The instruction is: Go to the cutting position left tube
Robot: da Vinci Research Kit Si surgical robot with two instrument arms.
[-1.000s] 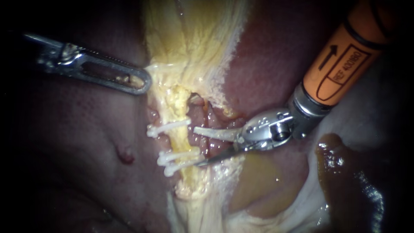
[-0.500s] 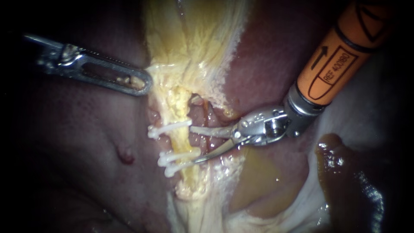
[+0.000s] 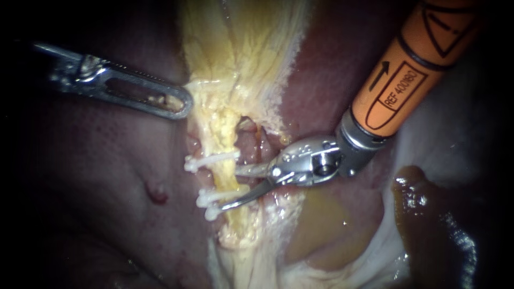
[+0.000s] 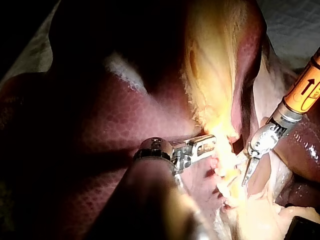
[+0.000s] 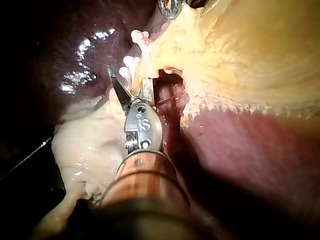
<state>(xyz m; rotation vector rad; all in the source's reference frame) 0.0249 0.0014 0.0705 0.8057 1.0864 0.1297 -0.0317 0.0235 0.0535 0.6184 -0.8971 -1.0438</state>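
The left tube (image 3: 224, 140) is a yellow strand running down the middle of the endoscope view. One white clip (image 3: 210, 159) crosses it higher up and two white clips (image 3: 214, 197) lie lower. My right instrument (image 3: 230, 188), on an orange shaft, holds its two thin blades open. The upper blade touches the tube between the clips and the lower blade lies over the two lower clips. The right wrist view shows the same open blades (image 5: 131, 82) at the clips (image 5: 126, 65). My left instrument (image 3: 179, 104) is shut on the yellow tissue edge above the clips; its jaws (image 4: 202, 145) also show in the left wrist view.
The dark red liver (image 3: 107, 171) fills the left side. The pale yellow gallbladder tissue (image 3: 241, 48) fans upward. A reddish strand (image 3: 258, 152) runs just right of the clipped tube. A glossy brown-red lobe lies at the lower right.
My right instrument has slid left with its blades still open, and their tips now reach the clipped tube. The left instrument has held still.
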